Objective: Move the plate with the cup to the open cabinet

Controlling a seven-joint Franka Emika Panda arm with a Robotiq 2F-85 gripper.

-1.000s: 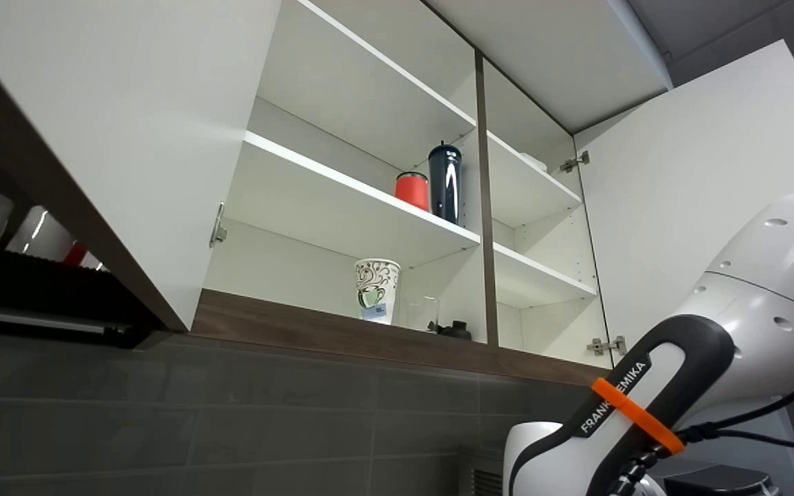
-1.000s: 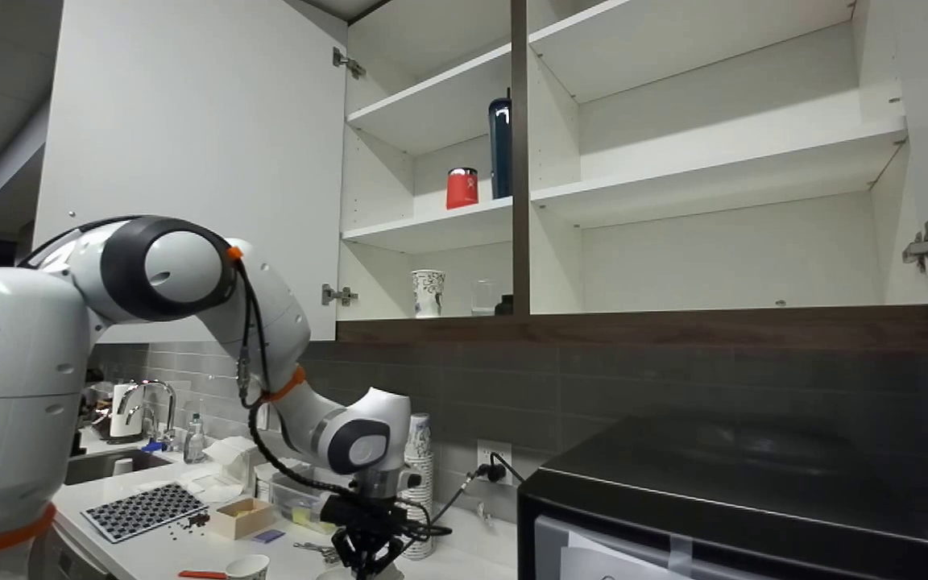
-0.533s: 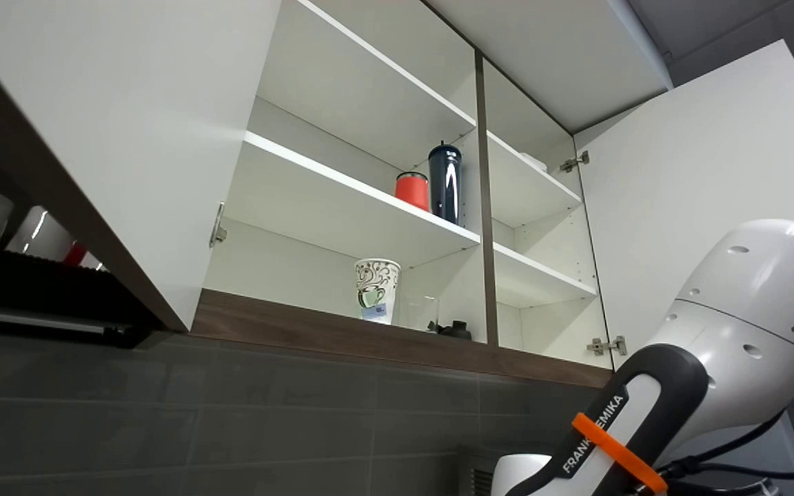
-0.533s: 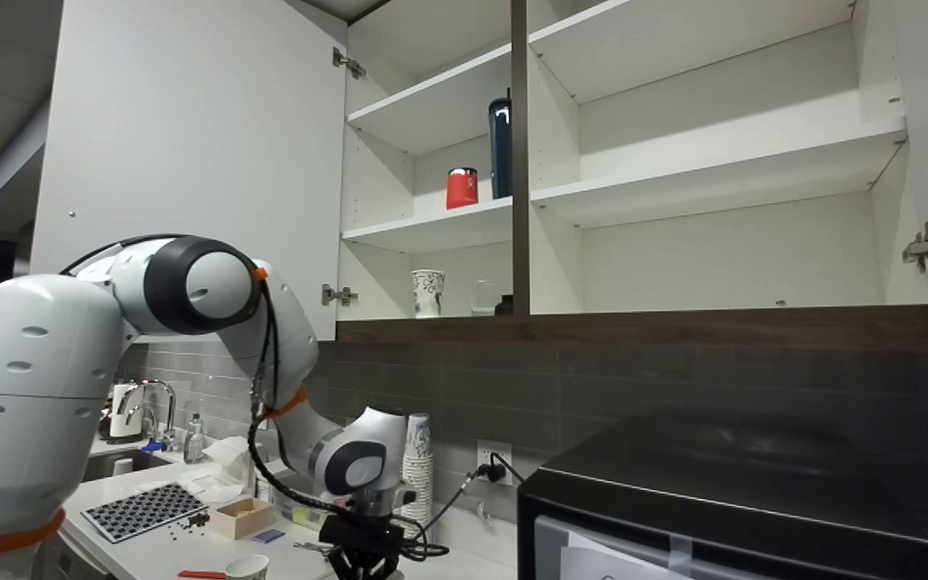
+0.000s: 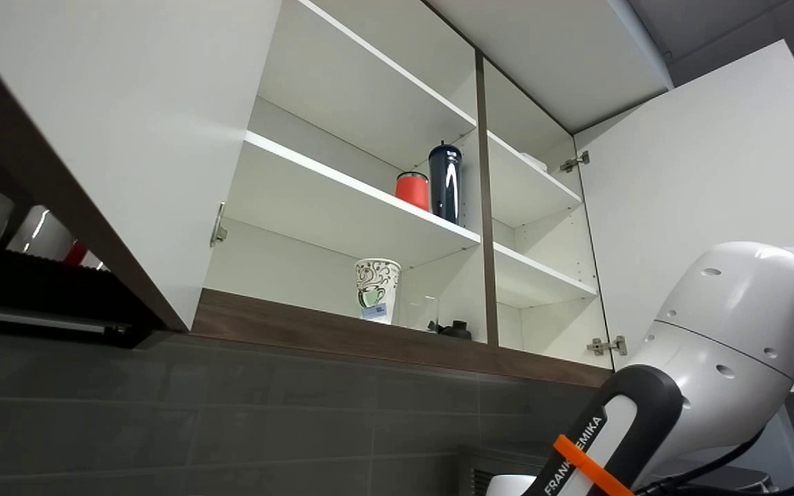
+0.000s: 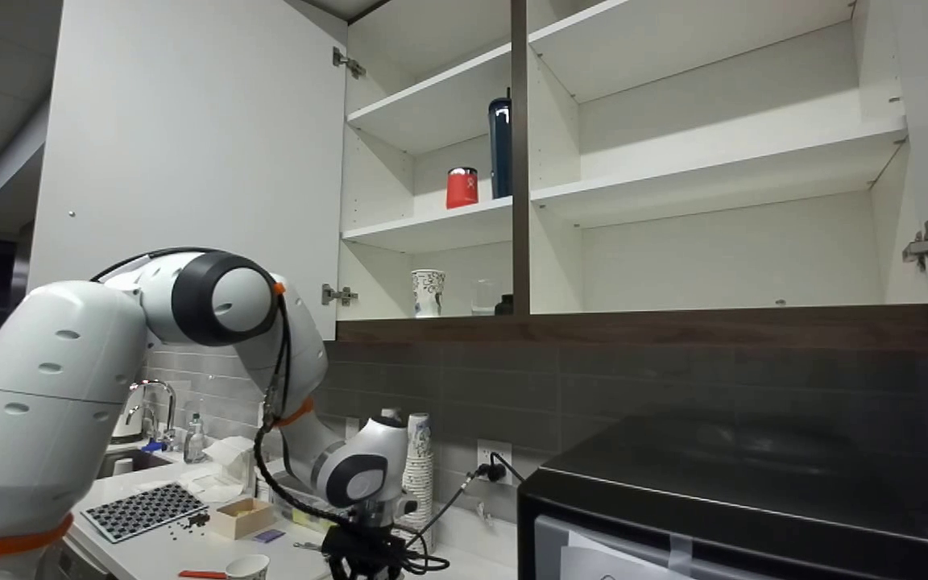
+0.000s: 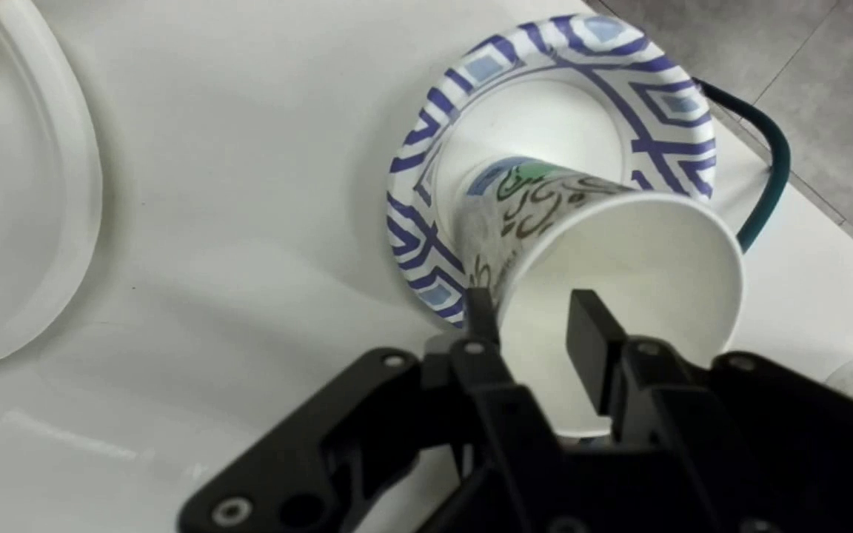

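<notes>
Our gripper (image 7: 534, 318) has its jaws parted at the rim of the cup (image 7: 634, 274), with a fingertip appearing just outside its wall and the mate over its mouth; whether either touches, we cannot tell. We see the cup standing on the plate (image 7: 486, 70), white with a blue geometric border, close to the edge of the white worktop (image 7: 263, 133) that borders the grey floor (image 7: 782, 44). Farther in from that edge lies a plain white dish (image 7: 78, 178). In an exterior view we find a stack of paper cups (image 6: 418, 483) by the worktop's back edge, and a dark-spotted tray (image 6: 144, 511) near its front edge. Above the back edge hangs the cabinet (image 6: 553, 250), doors swung wide; a red tumbler (image 6: 461, 189) and a taller navy tumbler (image 6: 500, 153) share its lower shelf, with a swirl-printed cup (image 6: 428, 292) on its bottom board.
</notes>
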